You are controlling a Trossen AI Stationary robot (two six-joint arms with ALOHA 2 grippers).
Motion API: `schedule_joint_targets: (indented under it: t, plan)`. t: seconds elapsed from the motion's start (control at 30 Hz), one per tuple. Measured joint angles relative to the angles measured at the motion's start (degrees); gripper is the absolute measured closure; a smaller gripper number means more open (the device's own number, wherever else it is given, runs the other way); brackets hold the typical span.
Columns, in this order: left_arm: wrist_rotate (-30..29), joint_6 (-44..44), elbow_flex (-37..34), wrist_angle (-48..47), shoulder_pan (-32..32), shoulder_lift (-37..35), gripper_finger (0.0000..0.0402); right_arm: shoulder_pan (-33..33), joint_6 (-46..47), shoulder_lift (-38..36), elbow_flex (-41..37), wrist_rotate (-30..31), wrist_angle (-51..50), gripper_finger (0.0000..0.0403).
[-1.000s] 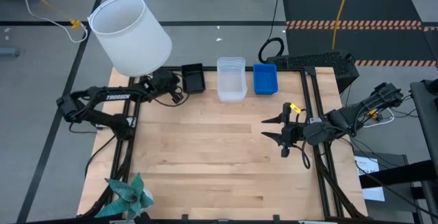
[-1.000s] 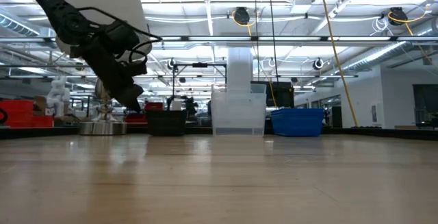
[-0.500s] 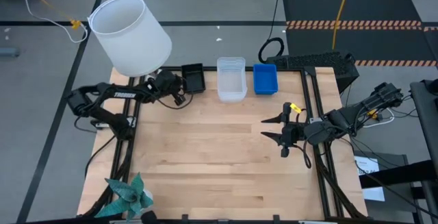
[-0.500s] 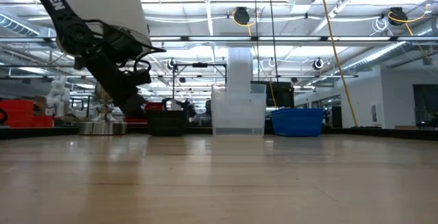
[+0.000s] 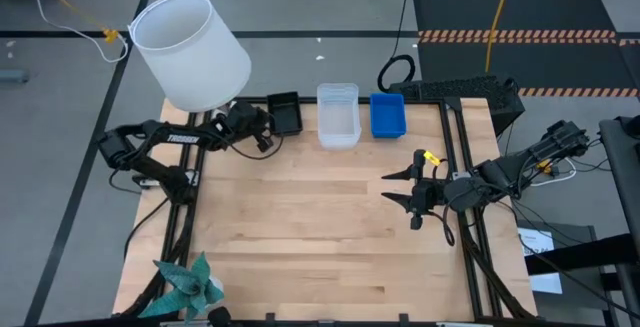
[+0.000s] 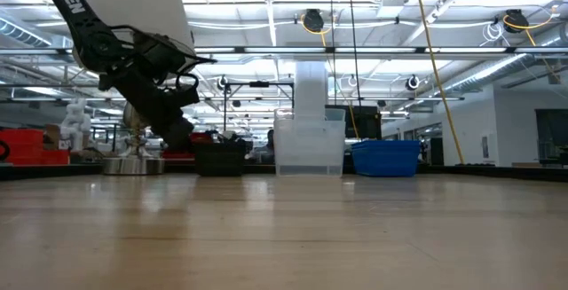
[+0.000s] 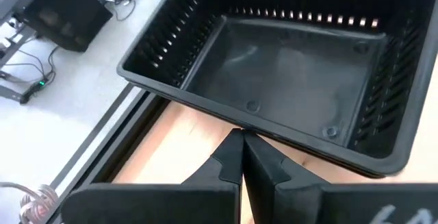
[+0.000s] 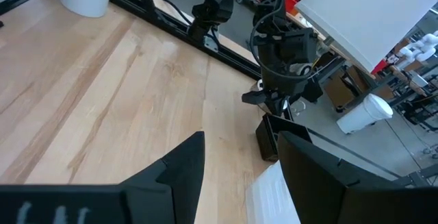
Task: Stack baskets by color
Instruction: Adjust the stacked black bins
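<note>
Big white lampshade (image 5: 190,51) at table's far-left corner, teal potted plant (image 5: 187,285) at near-left edge.

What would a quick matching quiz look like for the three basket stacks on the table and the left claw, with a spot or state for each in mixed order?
Column one:
1. black baskets
2. clear baskets
3. blue baskets
4. left claw

Column two:
A. middle of the row at the far edge
B. shut, tips at a basket rim
C. right end of the row
D. left end of the row

Pairs: 1-D, 2-A, 3-C, 4-B
</note>
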Motion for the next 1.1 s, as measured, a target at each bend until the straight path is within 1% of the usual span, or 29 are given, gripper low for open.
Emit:
schedule_joint_targets:
  t: [0.23,0.43,0.53,0.6,0.7,0.73,0.83,0.87,0.93,1.03,1.1]
  plan:
    - [-0.05,1.2,0.0,1.04,-0.65,0.0,0.0396,-0.02,-0.25,0.01,0.0,0.0,0.0,0.0225]
    - [0.07,4.09,0.49,1.01,-3.54,-0.17,0.0399,-0.01,-0.46,0.01,0.0,0.0,0.0,0.0225]
    - [-0.82,4.4,0.93,0.33,-5.13,-1.33,0.0395,-0.01,-0.46,0.0,0.0,0.0,0.0,0.0225]
    - [-1.82,4.46,1.94,-1.69,-6.3,-2.4,0.0392,-0.02,-0.47,0.01,0.0,0.0,0.0,0.0225]
    - [-1.74,4.28,3.85,-8.51,-8.04,-5.23,0.0397,-0.02,-0.52,0.0,0.0,0.0,0.0,0.0225]
    - [-0.81,4.04,4.57,-10.43,-8.72,-6.01,0.0398,0.0,-0.52,0.0,0.0,0.0,-0.02,0.0225]
    - [8.62,5.11,5.6,-14.48,-10.59,-7.08,0.0396,0.0,-0.52,0.0,0.0,0.0,-0.03,0.0225]
    - [10.84,5.99,5.6,-14.86,-11.33,-7.01,0.0394,-0.01,-0.52,0.01,0.0,-0.01,-0.03,0.0225]
    - [11.96,7.57,5.6,-13.79,-12.71,-6.07,0.0395,-0.02,-0.52,0.0,0.0,0.0,-0.02,0.0225]
    - [11.74,8.75,5.62,-12.53,-13.49,-3.79,0.0399,-0.02,-0.52,0.0,0.0,-0.02,0.0,0.0225]
    - [11.72,9.09,5.61,-10.11,-13.9,-2.32,0.0396,-0.01,-0.52,0.0,0.0,-0.01,0.02,0.0225]
